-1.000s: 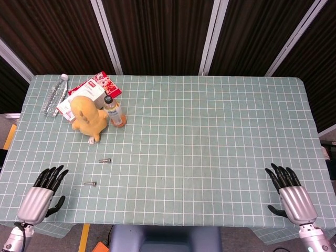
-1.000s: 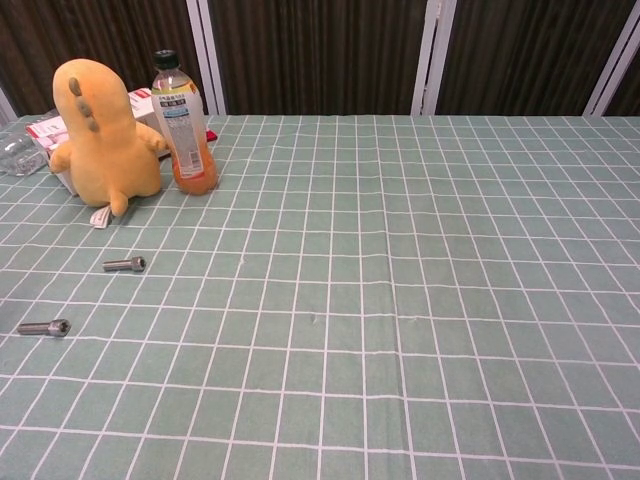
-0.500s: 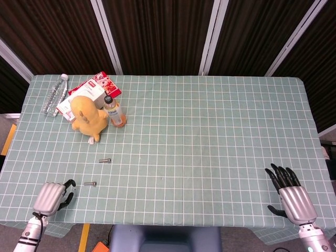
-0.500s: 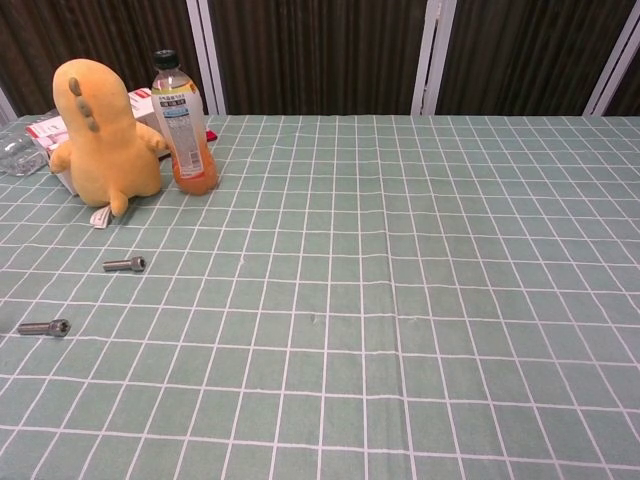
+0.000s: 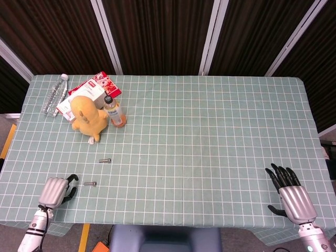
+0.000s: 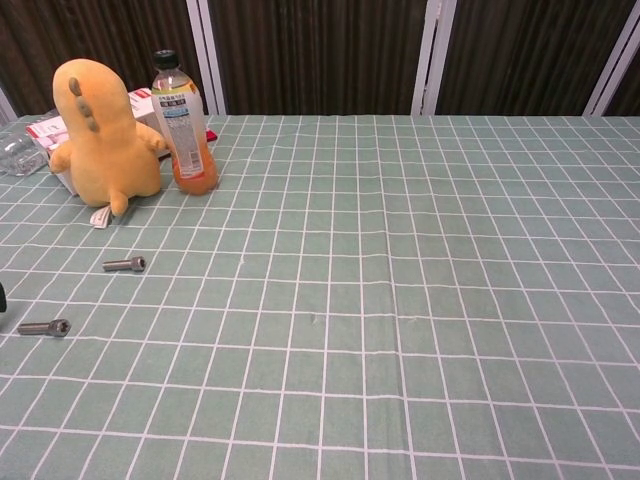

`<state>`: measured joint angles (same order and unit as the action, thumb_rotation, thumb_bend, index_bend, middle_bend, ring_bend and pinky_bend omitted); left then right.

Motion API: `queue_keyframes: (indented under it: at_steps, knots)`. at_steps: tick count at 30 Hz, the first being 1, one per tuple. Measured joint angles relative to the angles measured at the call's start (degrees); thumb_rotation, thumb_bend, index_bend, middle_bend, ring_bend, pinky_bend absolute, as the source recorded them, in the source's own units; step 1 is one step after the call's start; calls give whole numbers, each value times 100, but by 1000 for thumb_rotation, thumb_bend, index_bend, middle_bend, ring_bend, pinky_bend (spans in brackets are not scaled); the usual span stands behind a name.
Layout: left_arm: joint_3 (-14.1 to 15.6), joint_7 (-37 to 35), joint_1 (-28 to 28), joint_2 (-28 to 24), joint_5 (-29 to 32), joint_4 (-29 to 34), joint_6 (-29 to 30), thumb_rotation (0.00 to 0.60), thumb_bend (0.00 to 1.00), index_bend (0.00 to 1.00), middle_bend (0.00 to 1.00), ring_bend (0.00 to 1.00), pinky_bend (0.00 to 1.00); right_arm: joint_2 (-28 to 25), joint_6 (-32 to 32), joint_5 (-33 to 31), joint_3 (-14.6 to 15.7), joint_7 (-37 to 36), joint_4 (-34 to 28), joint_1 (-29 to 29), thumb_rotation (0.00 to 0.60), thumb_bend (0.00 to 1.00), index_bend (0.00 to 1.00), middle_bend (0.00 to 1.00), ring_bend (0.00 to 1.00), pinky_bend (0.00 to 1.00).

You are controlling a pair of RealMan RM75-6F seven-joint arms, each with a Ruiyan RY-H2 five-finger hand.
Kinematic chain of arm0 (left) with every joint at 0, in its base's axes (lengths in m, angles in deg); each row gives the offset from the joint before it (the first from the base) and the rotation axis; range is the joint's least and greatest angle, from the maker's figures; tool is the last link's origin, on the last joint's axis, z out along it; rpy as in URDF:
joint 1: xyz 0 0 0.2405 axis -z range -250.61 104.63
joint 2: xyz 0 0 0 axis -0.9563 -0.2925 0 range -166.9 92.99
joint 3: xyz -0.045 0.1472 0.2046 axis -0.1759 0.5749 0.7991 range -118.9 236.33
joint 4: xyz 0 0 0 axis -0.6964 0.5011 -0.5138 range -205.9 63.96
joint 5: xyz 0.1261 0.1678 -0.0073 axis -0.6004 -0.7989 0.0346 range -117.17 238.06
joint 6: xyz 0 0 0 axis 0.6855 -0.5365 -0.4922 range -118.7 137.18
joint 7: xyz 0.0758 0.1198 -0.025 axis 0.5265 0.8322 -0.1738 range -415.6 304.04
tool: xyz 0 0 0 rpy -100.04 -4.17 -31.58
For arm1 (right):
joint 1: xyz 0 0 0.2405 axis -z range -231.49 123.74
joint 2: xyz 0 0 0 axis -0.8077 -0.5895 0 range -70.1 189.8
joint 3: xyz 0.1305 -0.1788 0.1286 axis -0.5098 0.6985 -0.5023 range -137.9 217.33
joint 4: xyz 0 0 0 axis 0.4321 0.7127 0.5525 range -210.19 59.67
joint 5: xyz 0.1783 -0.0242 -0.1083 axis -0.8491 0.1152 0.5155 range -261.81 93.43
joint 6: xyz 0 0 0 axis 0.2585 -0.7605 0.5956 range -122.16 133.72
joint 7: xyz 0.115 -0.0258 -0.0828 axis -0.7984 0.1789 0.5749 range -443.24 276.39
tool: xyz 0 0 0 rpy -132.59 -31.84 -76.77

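Note:
My left hand (image 5: 56, 190) is down at the table's front left with its silver back upward. Its dark fingers (image 5: 68, 193) bend down toward the cloth and hold nothing. A small metal bolt (image 5: 90, 184) (image 6: 43, 327) lies just to its right, apart from the fingertips. A second bolt (image 5: 105, 160) (image 6: 124, 264) lies a little further in. My right hand (image 5: 291, 195) hovers at the front right with its fingers spread and nothing in it. The chest view shows only a dark sliver at its left edge.
At the back left stand a yellow plush toy (image 5: 86, 116) (image 6: 100, 130) and an orange drink bottle (image 5: 114, 111) (image 6: 183, 125). Behind them lie red-and-white boxes (image 5: 94, 89) and a clear water bottle (image 5: 54, 95). A green checked cloth (image 5: 210, 147) covers the table.
My left hand has moved right toward the nearer bolt and tipped its fingers from spread flat to bent downward. The right hand and all objects are unmoved.

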<state>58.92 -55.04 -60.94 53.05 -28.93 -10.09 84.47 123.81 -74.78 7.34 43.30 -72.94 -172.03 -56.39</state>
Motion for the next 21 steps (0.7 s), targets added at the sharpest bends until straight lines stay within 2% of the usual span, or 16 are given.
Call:
queue_keyframes:
  at_steps: [13, 21]
  knots:
    - [25, -141, 182, 407, -15, -485, -98, 600, 426, 447, 1000, 1000, 1000, -11, 2, -48, -14, 15, -20, 5, 600, 154, 0, 0, 0, 0]
    - [57, -203, 211, 505, -13, -542, -78, 600, 426, 461, 1000, 1000, 1000, 2, 28, -77, -19, 41, -21, -2, 600, 154, 0, 0, 0, 0]
